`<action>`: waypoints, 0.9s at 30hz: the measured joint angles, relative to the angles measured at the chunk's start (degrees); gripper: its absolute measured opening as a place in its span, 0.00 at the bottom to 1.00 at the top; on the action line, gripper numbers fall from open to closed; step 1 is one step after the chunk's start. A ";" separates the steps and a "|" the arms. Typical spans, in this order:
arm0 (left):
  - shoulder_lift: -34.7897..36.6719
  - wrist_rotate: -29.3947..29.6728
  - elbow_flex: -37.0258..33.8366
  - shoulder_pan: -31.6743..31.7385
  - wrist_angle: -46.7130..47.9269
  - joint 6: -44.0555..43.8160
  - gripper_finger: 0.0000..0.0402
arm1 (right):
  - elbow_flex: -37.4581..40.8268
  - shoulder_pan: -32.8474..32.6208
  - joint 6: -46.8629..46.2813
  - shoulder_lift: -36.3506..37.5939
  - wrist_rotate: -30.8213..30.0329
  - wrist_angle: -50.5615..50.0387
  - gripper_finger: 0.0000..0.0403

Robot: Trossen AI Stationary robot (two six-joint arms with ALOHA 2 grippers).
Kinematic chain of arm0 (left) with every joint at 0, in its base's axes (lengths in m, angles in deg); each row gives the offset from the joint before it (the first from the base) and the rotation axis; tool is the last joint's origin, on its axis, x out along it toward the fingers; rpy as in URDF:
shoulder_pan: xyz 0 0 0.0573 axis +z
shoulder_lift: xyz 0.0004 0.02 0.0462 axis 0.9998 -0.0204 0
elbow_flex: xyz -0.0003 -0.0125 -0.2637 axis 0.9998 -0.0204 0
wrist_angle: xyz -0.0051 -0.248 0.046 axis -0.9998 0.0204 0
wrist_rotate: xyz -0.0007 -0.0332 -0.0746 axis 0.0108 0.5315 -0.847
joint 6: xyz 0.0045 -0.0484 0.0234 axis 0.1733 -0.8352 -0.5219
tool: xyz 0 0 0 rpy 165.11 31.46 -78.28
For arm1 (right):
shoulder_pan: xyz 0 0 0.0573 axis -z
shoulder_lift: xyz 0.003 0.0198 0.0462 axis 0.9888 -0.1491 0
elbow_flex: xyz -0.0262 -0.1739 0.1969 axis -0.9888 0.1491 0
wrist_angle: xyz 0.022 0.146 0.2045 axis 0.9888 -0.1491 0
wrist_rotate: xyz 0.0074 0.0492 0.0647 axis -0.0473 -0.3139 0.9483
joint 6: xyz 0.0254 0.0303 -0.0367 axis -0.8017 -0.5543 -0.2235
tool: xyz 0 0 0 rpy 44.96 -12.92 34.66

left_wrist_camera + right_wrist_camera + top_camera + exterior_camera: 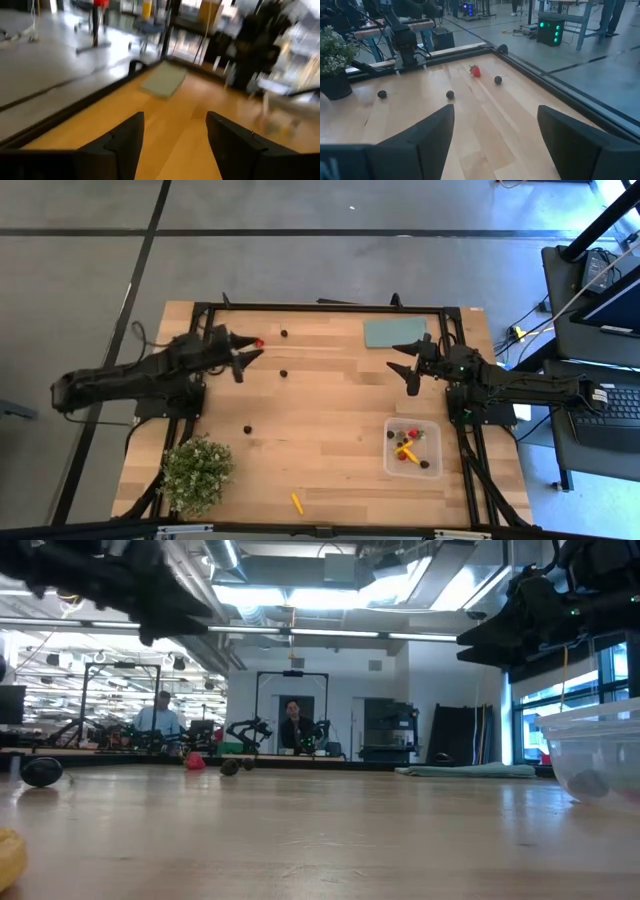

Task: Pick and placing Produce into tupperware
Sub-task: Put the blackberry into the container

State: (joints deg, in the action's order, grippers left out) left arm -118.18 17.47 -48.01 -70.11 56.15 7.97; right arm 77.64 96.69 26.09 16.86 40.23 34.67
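1. The left tool (247,346), jaws parted and empty, is hovering at about 10 o'clock on the pale wooden worktop (320,420), with a small red berry-like piece (259,342) lying on the worktop well below its fingertips; the tool is not lined up to take that piece.
2. The left arm is reaching in high from the 9 o'clock edge, stretched nearly flat, its tool pointing toward 3 o'clock.
3. The right tool (409,366) is waiting wide apart and empty at about 2 o'clock, just short of the flat teal-grey slab (394,332), its arm extended from the 3 o'clock side and facing the left arm across the worktop.
4. The small clear plastic tupperware box (413,448) is sitting at about 4 o'clock, close beside the right arm's base, already holding a few red, dark and orange-yellow pieces.
5. Loose produce is lying well apart: dark round pieces (284,334) near 11 o'clock, another (283,373) toward the centre, a third (247,429) near 8 o'clock, and an orange-yellow stick (297,502) at 6 o'clock.
6. A bushy green potted plant (196,472) is standing at 7 o'clock, clear of both arms.
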 joint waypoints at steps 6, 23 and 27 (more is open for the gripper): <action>-17.21 -1.79 10.94 0.00 8.19 7.39 0.51 | 0.00 0.00 -2.21 -0.02 0.03 0.28 0.71; -38.94 -4.90 19.84 0.11 16.65 20.19 0.51 | 0.00 -0.17 -6.30 -0.02 0.17 0.16 0.71; -42.30 -4.85 19.84 0.11 17.26 20.26 0.51 | 0.00 -0.17 -6.23 -0.02 0.17 0.13 0.71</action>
State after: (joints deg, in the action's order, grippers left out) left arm -160.48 12.62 -28.17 -70.00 73.42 28.23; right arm 77.64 96.52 19.86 16.84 40.40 34.81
